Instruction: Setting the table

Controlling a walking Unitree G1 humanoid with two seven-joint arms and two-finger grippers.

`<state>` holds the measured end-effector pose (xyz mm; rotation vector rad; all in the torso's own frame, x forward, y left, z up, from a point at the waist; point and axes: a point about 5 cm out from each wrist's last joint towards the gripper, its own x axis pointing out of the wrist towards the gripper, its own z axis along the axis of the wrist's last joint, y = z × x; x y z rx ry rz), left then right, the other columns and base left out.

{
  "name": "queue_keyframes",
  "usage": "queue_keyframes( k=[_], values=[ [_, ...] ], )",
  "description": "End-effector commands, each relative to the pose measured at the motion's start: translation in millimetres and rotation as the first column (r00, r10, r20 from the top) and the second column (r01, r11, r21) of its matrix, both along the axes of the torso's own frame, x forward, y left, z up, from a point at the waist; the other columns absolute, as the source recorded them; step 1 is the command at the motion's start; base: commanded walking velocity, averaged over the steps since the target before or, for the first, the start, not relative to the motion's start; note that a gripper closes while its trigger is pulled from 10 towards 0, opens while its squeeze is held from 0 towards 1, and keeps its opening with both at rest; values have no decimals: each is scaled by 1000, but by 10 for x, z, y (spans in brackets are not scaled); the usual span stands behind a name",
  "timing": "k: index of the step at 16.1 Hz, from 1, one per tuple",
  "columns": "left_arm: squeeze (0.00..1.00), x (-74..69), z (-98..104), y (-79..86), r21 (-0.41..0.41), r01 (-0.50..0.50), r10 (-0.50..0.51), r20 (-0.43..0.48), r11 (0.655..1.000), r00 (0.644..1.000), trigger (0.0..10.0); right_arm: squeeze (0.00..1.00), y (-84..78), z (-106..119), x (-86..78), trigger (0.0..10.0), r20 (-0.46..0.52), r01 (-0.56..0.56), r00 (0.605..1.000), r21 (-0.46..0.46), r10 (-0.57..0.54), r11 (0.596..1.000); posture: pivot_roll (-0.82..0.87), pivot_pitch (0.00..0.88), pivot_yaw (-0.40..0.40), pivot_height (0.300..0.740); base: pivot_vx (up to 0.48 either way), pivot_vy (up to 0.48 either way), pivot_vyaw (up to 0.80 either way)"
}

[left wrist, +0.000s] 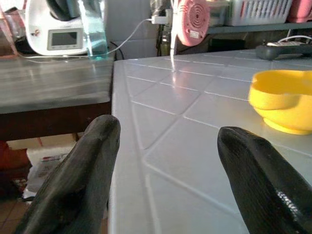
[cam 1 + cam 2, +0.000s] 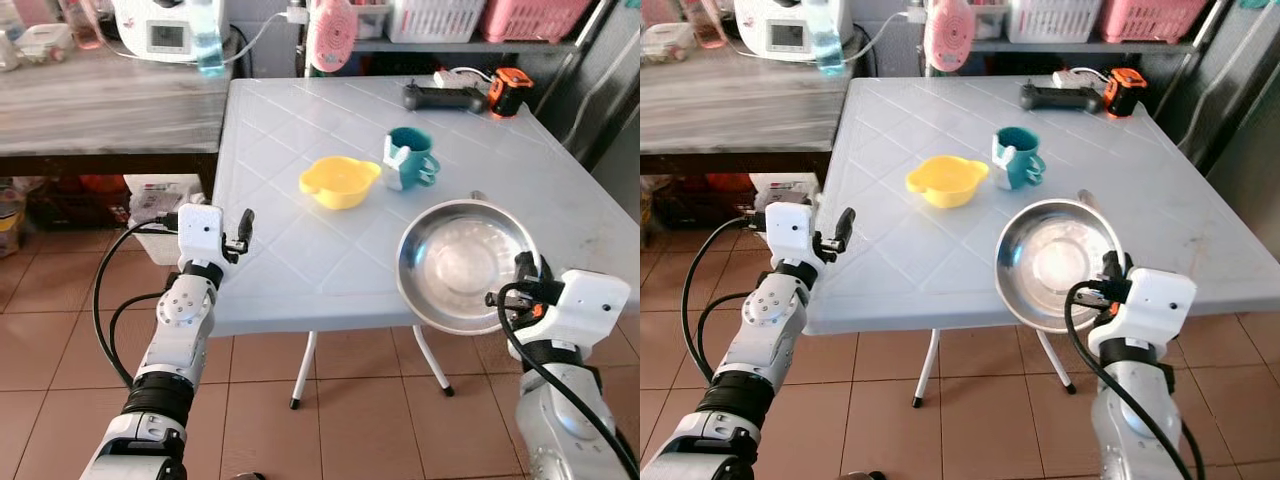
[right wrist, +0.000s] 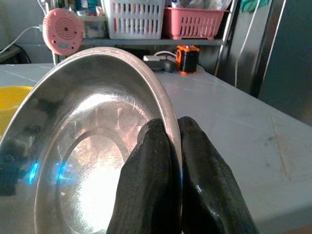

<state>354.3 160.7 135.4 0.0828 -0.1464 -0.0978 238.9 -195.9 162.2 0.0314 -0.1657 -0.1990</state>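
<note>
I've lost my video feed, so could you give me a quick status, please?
Right gripper pinching the steel bowl by its rim at the table's near edge. Left gripper open, empty. Yellow bowl and teal mug behind.

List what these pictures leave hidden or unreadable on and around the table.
- Teal mug: what it holds is hidden by its own wall in the eye views.
- Steel bowl: its near rim is covered by the right gripper and wrist.
- Yellow bowl: cut off by the left wrist view's edge.
- Appliance screen: too small to read.
- Table: only two legs show; the top hides the rest.
</note>
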Motion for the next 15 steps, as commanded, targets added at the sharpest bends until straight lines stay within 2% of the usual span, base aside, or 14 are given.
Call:
queue_keyframes(
  k=[1,4,15],
  values=[
    [0,11,4,14,11,4,-4,-3,1000,1000,10000,0,29,51,22,10000,20,-14,1000,-3,14,1000,82,63,-19,740,0,311,0],
    [0,9,-9,-4,6,5,-5,-6,1000,1000,10000,0,64,54,31,10000,25,-29,999,-2,29,1000,85,62,-27,740,0,316,0],
    [0,16,-43,-37,14,32,-32,-21,999,999,10000,0,36,-4,-16,10000,8,-14,1000,0,14,1000,73,62,-20,740,0,352,0]
  ],
)
